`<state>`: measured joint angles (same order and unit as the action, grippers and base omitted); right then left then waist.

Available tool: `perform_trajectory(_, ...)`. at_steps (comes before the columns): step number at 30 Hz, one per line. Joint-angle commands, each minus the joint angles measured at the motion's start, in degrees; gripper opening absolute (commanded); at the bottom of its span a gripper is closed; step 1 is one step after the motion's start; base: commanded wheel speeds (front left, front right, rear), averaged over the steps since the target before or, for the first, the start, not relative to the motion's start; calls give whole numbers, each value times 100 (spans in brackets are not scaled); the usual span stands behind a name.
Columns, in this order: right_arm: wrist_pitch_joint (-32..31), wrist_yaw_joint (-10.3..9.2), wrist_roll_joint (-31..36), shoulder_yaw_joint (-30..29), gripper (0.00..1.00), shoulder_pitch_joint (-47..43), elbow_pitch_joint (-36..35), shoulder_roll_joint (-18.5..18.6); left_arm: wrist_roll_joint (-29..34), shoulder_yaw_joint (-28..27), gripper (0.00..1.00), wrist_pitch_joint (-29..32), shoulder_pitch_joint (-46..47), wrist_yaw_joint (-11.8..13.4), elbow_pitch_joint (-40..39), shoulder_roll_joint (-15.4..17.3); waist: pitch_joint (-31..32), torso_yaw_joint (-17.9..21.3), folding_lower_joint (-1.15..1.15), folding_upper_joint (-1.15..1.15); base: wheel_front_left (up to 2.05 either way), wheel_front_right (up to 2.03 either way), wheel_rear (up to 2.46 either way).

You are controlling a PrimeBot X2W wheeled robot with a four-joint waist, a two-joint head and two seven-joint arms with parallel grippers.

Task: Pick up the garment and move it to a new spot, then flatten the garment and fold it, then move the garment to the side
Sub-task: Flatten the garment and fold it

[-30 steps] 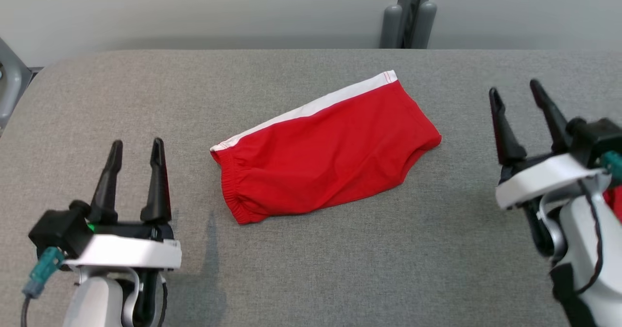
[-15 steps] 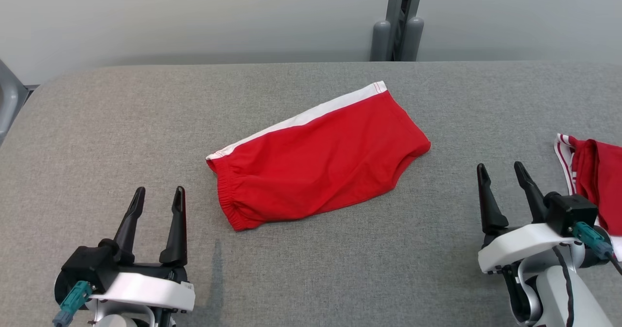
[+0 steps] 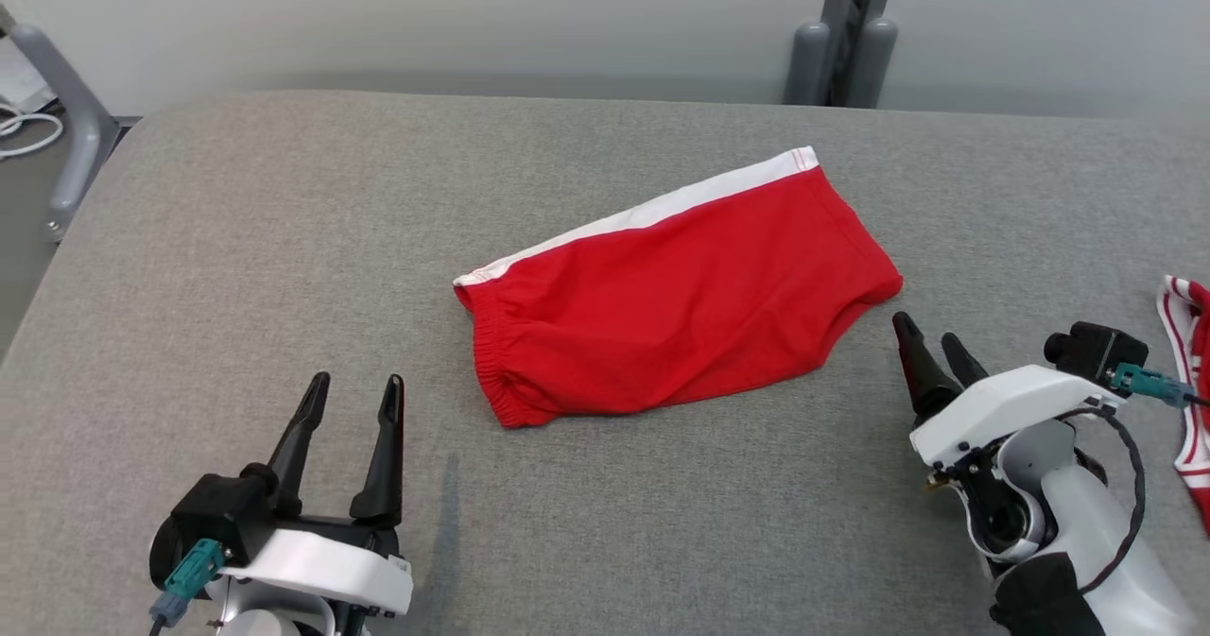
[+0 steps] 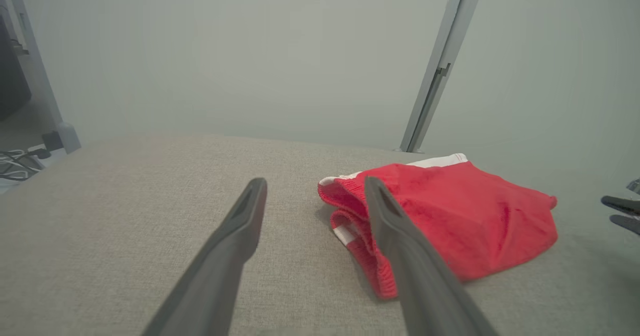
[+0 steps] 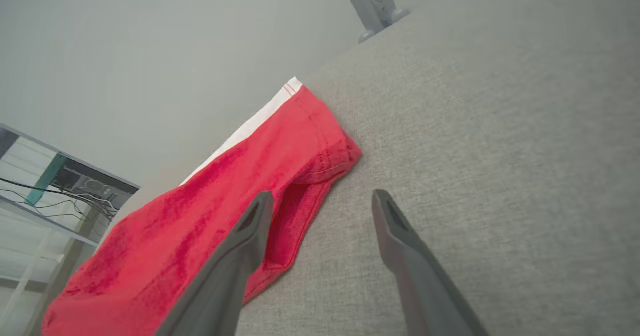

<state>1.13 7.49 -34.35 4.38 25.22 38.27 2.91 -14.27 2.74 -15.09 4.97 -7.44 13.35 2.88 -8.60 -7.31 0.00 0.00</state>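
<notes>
Red shorts [image 3: 681, 305], elastic-gathered and white-banded, lie on a grey woven surface [image 3: 284, 239].

The counter [image 3: 236, 239] is bare along its left and near edges, with room to pass. The red garment [image 3: 681, 296] lies flat in the middle. Another red-and-white cloth [image 3: 1193, 334] narrows the right edge. A grey post [image 3: 844, 50] stands behind the far edge.

A robot lab or test room — bare pale wall [image 3: 378, 12], a work table [image 3: 284, 239] padded in grey cloth, a grey metal post [image 3: 855, 3] behind it. Loose cables [image 4: 15, 164] lie on the floor by a frame leg [image 3: 80, 135]; a shelf [image 5: 75, 186] holds wired electronics off to one side.
</notes>
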Motion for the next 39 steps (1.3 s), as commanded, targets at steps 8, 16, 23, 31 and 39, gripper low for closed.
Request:
perform_trajectory(8,-508,0,-1811,-113,100,600,756,24,-153,42,100,-2,132,-6,65,15,-91,-576,0,0,0,0,0)
perform_trajectory(16,-390,6,-1679,-573,100,1292,2034,53,-269,98,100,-2,154,-4,-44,14,-276,-1014,0,0,0,0,0)
perform_trajectory(23,-207,6,-1416,-708,100,1778,2735,146,-402,164,100,-2,194,-4,-45,13,-451,-1153,0,0,0,0,0)
perform_trajectory(31,-26,6,-1092,-577,0,2222,3147,129,-499,246,100,-2,385,-4,12,14,-631,-1224,0,0,0,0,0)
perform_trajectory(39,259,6,-1145,-393,0,2108,2834,102,-485,210,100,-2,378,-5,88,13,-554,-1120,0,0,0,0,0)
